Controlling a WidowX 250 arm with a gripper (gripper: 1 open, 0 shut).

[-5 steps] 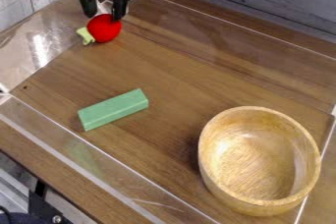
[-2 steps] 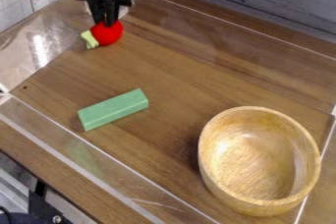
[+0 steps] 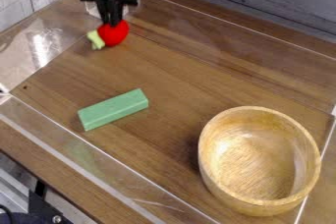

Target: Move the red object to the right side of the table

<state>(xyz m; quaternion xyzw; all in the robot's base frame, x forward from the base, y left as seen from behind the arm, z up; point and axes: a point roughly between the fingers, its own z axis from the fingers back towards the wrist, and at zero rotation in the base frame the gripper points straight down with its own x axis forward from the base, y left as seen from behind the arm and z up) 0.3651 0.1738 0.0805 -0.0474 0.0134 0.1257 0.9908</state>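
The red object is a small red ball with a green-yellow stem piece on its left, at the far left corner of the table. My gripper points straight down onto its top, fingers drawn together and shut on the red ball. The ball seems to hang just off the wood, and its upper part is hidden behind the fingers.
A green rectangular block lies left of centre. A large wooden bowl stands at the near right. Low clear plastic walls edge the tabletop, with one close behind and left of the gripper.
The fingers went from open around the red object to shut on it. Gripper and red object have shifted slightly right.
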